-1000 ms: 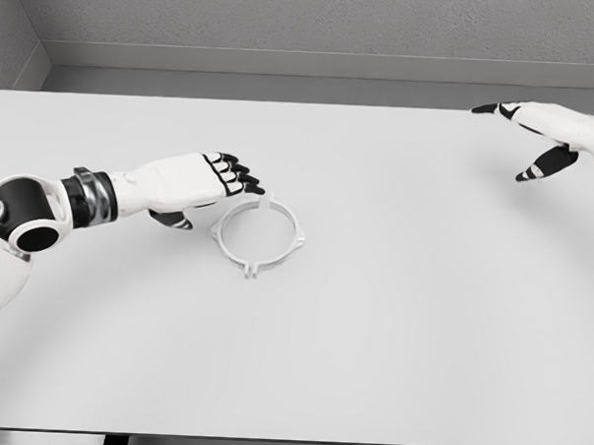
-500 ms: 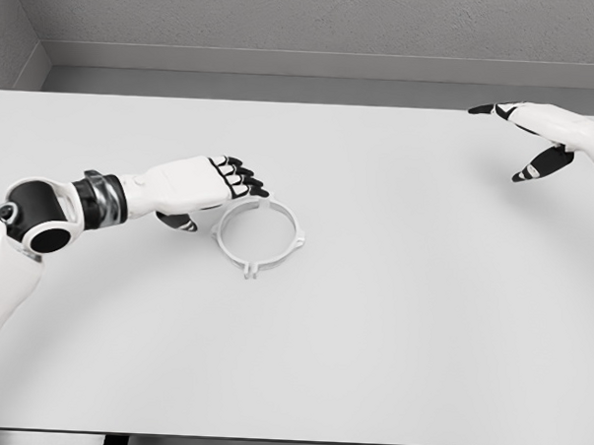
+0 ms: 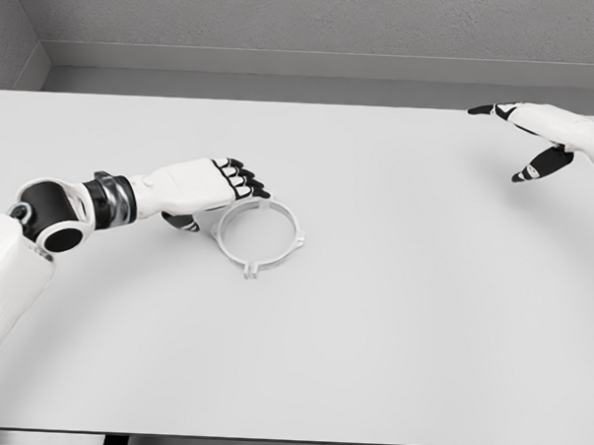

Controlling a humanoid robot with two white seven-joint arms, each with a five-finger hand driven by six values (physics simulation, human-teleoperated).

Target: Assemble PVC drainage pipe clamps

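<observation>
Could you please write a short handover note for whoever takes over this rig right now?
Left hand: fingers curled, hovering at the upper-left rim of the clamp ring; no firm grasp visible.
Right hand: open, holding nothing, raised over the table's far right corner.
Clamp ring: flat on the table left of centre, with small tabs around its rim.
Done: nothing clearly assembled; no pipe or second part is visible.
Left: grasp the ring and carry out the assembly.
</observation>
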